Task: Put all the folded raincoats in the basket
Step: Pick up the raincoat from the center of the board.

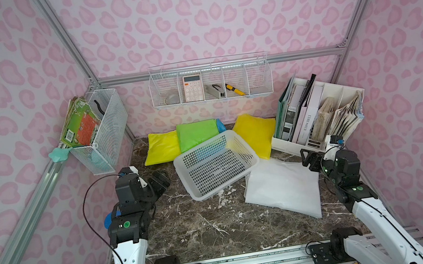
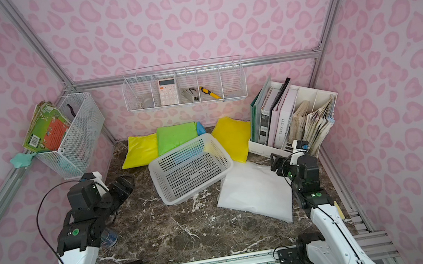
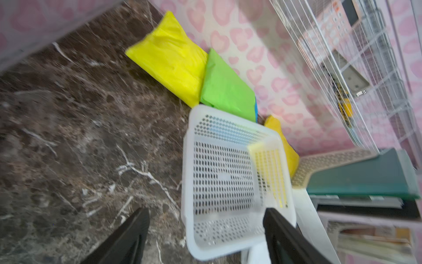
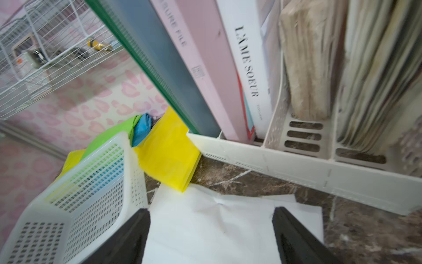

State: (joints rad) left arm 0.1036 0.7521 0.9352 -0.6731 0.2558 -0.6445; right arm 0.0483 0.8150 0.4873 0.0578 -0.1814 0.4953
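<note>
1. The white folded raincoat [image 1: 284,187] lay flat on the desk [image 1: 191,235], just right of the basket [image 1: 215,166]. One corner sat at or under the basket's near rim; I could not tell which.
2. The basket was empty and tilted, its far side lifted onto the green raincoat [image 1: 196,133] and the darker yellow raincoat [image 1: 257,134] by the back wall. A yellow raincoat [image 1: 160,147] lay beside them.
3. The right pincer [image 4: 211,214] hung over the white raincoat, jaws spread, nothing between them. The left pincer [image 3: 206,211] was also spread and empty, apart from the basket.
4. Judged: thin plastic film, so light, limp and slick. The layers would likely slide or fall open if lifted by one corner.
5. Likely best hold: a thick folded edge, pinching every layer. It lay flat, so one finger would have to get under the edge.
6. The task did not say which raincoat; white was nearest.
</note>
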